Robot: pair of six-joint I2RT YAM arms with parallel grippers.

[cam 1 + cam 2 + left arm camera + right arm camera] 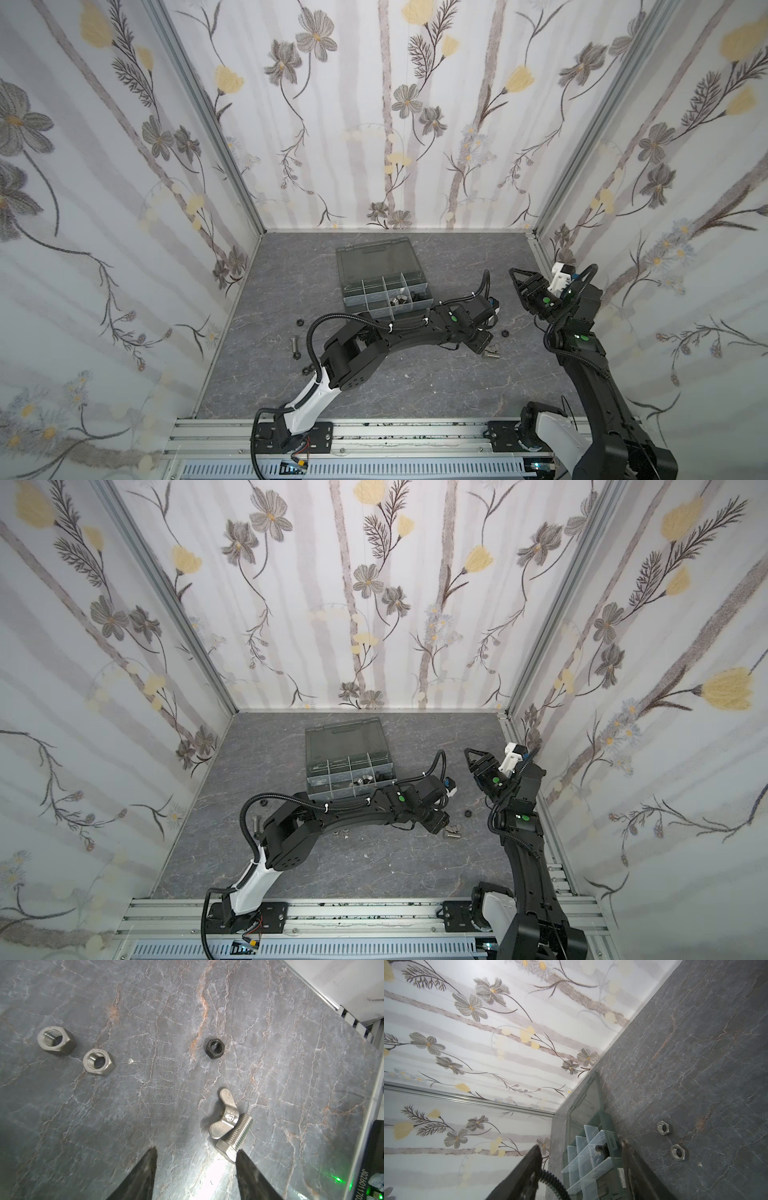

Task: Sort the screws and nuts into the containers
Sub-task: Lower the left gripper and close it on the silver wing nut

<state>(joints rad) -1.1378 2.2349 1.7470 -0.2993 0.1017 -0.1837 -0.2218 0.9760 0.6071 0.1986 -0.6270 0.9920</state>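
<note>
Left gripper point(196, 1149) sits at the near edge of its wrist view. Two dark fingers point(143, 1176), jaws apart, nothing clamped between them. One fingertip hovers near the hex head of a silver bolt point(235, 1138). Bolt lies flat on the table point(291, 1064), its threaded end against a wing nut point(223, 1113). Beyond these in the same view: one black nut point(215, 1048), alone, and two silver nuts point(56, 1040), close together but not touching.

Landmark: box point(342, 286), with its lid point(374, 255) open on the far side.

- Bolt and wing nut: off the box's front right corner, clear of it, in both top views.
- Left arm point(399, 332): runs along the box's front edge and hides part of the front cells point(376, 286).
- Cells: pale dividers. Silver pieces in one cell and dark pieces in the cell to its right, both too small in the top views to tell screw from nut. In the right wrist view a black screw point(600, 1148) shows in one cell.
- Front left of the box, loose on the table: a second bolt point(294, 341), silver, with several black nuts point(298, 322) around it.
- Right gripper point(580, 1146): right of the box, raised off the table, tips pointing toward the box. Jaws apart, nothing held.
</note>
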